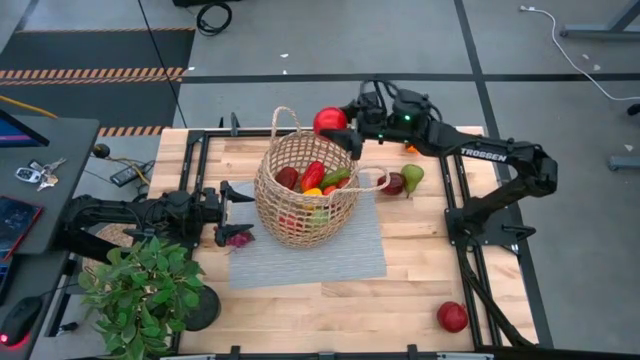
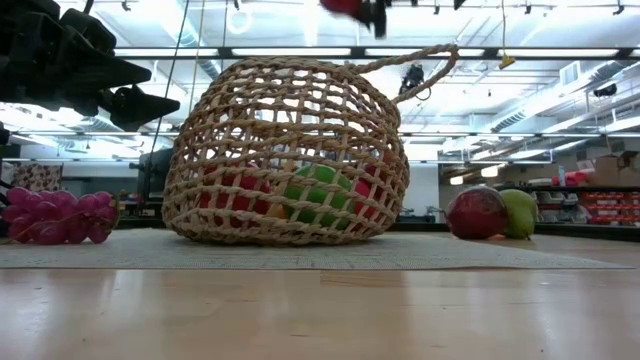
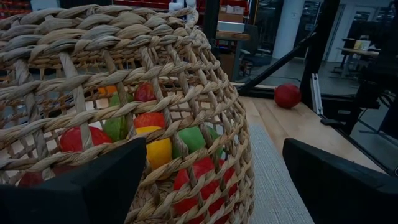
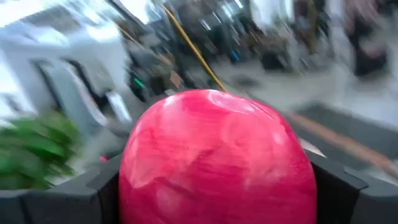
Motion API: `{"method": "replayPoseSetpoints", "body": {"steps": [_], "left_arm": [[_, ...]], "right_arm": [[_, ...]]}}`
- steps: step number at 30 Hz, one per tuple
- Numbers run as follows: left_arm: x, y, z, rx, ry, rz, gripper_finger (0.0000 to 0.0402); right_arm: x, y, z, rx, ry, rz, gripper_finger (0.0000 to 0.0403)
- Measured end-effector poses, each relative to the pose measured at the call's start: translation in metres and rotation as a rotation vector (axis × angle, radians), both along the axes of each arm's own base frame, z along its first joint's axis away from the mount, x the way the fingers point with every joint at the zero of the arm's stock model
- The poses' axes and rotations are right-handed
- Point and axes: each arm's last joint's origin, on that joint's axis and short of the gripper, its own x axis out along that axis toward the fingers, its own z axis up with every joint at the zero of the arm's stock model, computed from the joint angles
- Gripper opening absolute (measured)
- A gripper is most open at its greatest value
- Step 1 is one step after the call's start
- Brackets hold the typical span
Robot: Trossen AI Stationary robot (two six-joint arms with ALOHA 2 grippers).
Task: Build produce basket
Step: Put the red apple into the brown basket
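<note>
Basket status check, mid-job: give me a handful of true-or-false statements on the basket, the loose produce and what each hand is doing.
1. The right hand holds a red apple up by the basket's far rim. True.
2. The wicker basket is empty. False: it already holds peppers and other produce.
3. The left hand is shut on the purple grapes. False: it is open beside the basket, and the grapes lie on the grey mat.
4. A second red apple sits alone near the table's front right corner. True.
5. The green pear is inside the basket. False: it rests on the table to the basket's right, next to a dark-red fruit.
</note>
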Motion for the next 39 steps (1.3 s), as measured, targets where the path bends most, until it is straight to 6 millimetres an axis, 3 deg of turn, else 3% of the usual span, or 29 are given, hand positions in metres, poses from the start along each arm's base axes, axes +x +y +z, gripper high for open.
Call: {"method": "replayPoseSetpoints", "body": {"steps": [4,8,15,26,39], "left_arm": [[0.000,0.000,0.000,0.000,-0.001,0.000,0.0386],[0.000,0.000,0.000,0.000,0.000,0.000,0.0386],[0.000,0.000,0.000,0.000,0.000,0.000,0.0386],[0.000,0.000,0.000,0.000,0.000,0.000,0.0386],[0.000,0.000,0.000,0.000,0.000,-0.001,0.0386]], "right_arm": [[0.002,0.015,0.015,-0.043,-0.146,0.039,0.0339],[0.004,0.022,0.015,-0.035,-0.150,0.029,0.0339],[0.009,0.031,0.003,0.027,-0.033,0.025,0.0339],[0.010,0.035,0.000,0.071,-0.006,0.037,0.0339],[0.009,0.029,-0.020,0.054,0.196,-0.050,0.0339]]}}
